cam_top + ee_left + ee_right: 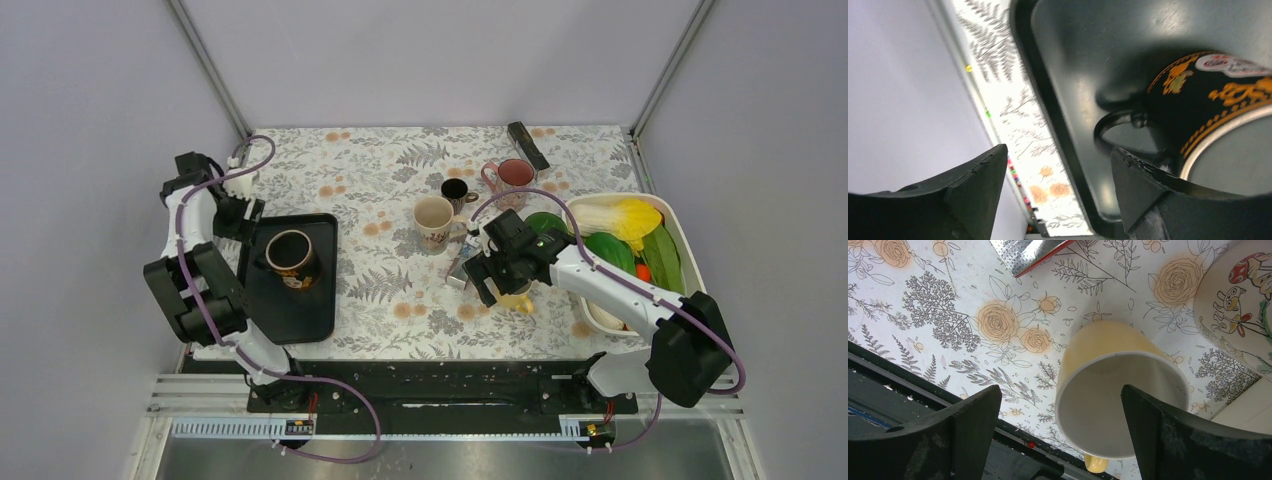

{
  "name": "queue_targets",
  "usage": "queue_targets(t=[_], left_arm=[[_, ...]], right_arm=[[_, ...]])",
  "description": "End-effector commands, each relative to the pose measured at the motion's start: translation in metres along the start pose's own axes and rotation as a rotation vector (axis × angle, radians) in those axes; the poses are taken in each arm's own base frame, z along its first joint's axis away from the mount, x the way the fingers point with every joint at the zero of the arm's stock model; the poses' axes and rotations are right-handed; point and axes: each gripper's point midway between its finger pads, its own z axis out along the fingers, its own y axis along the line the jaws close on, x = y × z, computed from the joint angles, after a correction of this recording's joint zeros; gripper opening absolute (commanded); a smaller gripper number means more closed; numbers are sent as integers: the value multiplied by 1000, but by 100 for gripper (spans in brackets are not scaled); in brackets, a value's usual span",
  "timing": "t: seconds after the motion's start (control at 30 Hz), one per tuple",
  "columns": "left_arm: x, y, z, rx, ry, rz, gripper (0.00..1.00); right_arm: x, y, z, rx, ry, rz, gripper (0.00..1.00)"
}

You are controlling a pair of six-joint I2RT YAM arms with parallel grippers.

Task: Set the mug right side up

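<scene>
A yellow mug point(1118, 410) stands on the flowered tablecloth with its white inside facing my right wrist camera and its handle toward the table's front edge. Only a bit of it point(520, 300) shows under the arm in the top view. My right gripper point(1060, 390) point(497, 275) is open just above it, its right finger over the mug's right rim. A black mug with gold pattern point(291, 255) point(1208, 100) stands mouth up on a black tray point(310, 310). My left gripper point(1059, 150) point(250, 215) is open and empty beside its handle.
A cream printed mug point(434, 220), a small black mug point(455, 190) and a pink mug point(513, 173) stand mid-table. A silver packet point(458, 272) point(1028, 252) lies left of the right gripper. A white basin point(690, 250) with vegetables is at right. A black bar point(527, 143) lies at the back.
</scene>
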Motion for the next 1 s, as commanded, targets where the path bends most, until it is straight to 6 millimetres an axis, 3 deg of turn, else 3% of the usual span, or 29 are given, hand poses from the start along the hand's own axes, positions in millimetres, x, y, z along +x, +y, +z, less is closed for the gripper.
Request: queue_targets(t=[0.0,0.07,0.2,0.37,0.47,0.57,0.7,0.87,0.97], left_arm=[[-9,14,-36,-33,-137,129,74],[-4,1,-43,28,-179,247,72],[11,-36,-39,155,-232,518,78],[13,-46,-29,217,-255,668,90],[11,-44,-18,222,-236,693,91],[16,-50,-2,252,-159,700,84],[18,-59,13,286,-119,703,65],[20,-77,19,345,-117,692,55],[18,-91,23,375,-166,652,54]], right_arm=[[-11,3,-5,-24,-54,-11,99],[-10,3,-6,-24,-63,-14,99],[-13,4,-8,-31,-81,-14,100],[-15,6,-10,-42,-94,-15,99],[-14,5,-10,-40,-95,-16,99],[-15,5,-11,-40,-98,-15,99],[-15,5,-11,-38,-99,-20,99],[-15,5,-9,-40,-89,-23,100],[-14,5,-9,-38,-87,-22,100]])
